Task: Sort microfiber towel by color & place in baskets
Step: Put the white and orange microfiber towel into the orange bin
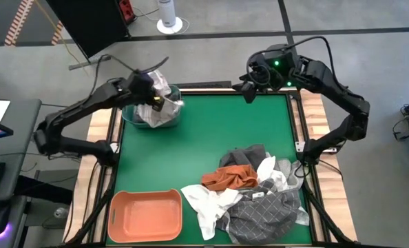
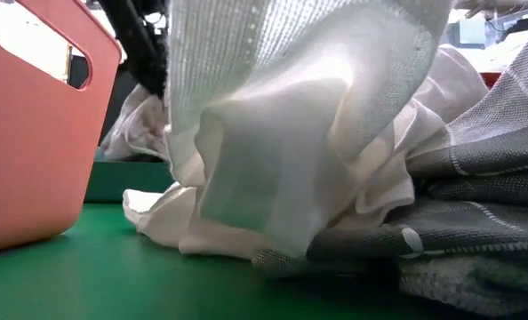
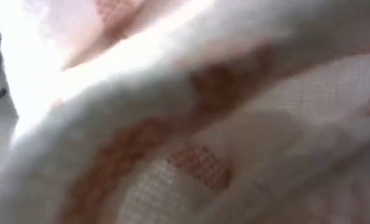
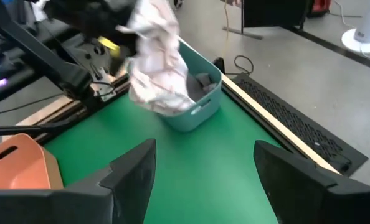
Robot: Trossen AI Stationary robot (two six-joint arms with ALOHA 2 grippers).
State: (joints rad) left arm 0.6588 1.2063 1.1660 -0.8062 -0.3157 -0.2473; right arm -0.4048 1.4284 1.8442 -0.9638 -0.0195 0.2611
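From where I stood, the left end effector (image 1: 151, 96) was pinched tight on a pale checked towel (image 4: 155, 59) and held it in the air over the teal basket (image 4: 200, 99) at the far left corner of the green desk (image 1: 211, 138). The cloth hung down in loose folds, its lower part sagging into the basket, where something grey already lay. The right end effector (image 4: 203, 180) waited at the far right side of the desk with its fingers spread wide and nothing between them.

The trouble I feared was the drape. If the cloth were let go where it hung, a trailing corner could have caught on the rim and left the towel half out, or it could have clung to the fingers and been dragged back out.

The remaining heap (image 1: 253, 193) sat near the front right, grey, rust and white cloths tangled together just beside the empty salmon basket (image 1: 146, 215). A pick there could easily have lifted two colours at once.
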